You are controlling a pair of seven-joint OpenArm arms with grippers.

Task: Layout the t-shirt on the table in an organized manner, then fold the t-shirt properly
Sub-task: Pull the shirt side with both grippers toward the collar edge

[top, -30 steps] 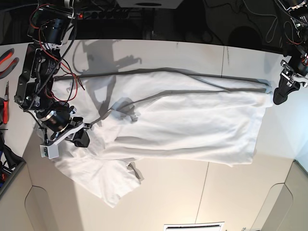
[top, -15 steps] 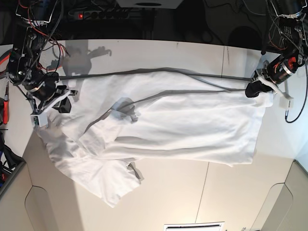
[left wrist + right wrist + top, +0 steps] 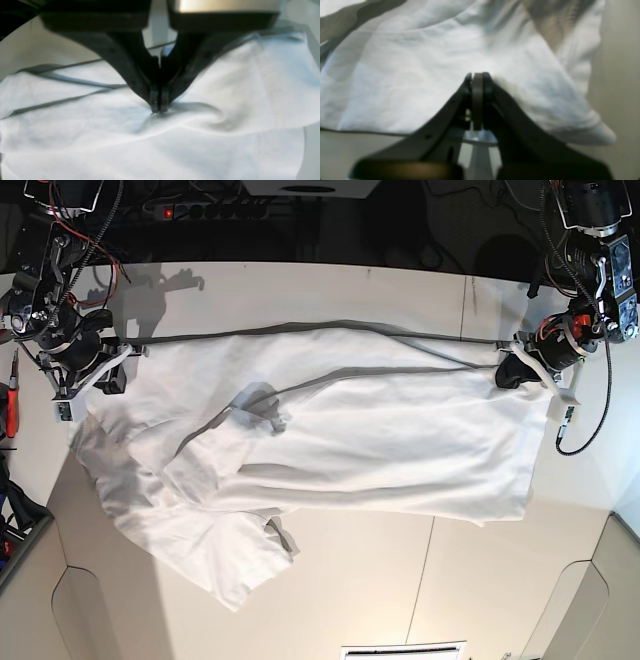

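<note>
On the table (image 3: 330, 290): a white t-shirt (image 3: 340, 440) lies spread lengthwise across the off-white top, seen from overhead.
Far left, right gripper (image 3: 108, 376): sits at the shirt's left end, its dark jaws pressed together; the wrist view shows the tips (image 3: 477, 79) closed against the cloth, though whether fabric is pinched between them cannot be told.
Left end of shirt: bunched and rumpled, one sleeve trailing toward the near edge of the table.
Centre: a grey-shadowed crease runs along the upper body of the shirt, with a small puckered fold beside it.
Table seam: a thin dark line runs front to back across the tabletop, passing under the right part of the shirt.
Right end of shirt: hem laid fairly straight, corner slightly lifted.
Far right, left gripper (image 3: 512, 370): jaws together, the tips (image 3: 158, 106) touching down on the cloth near the upper hem corner, a ridge of fabric gathered at the contact point.
</note>
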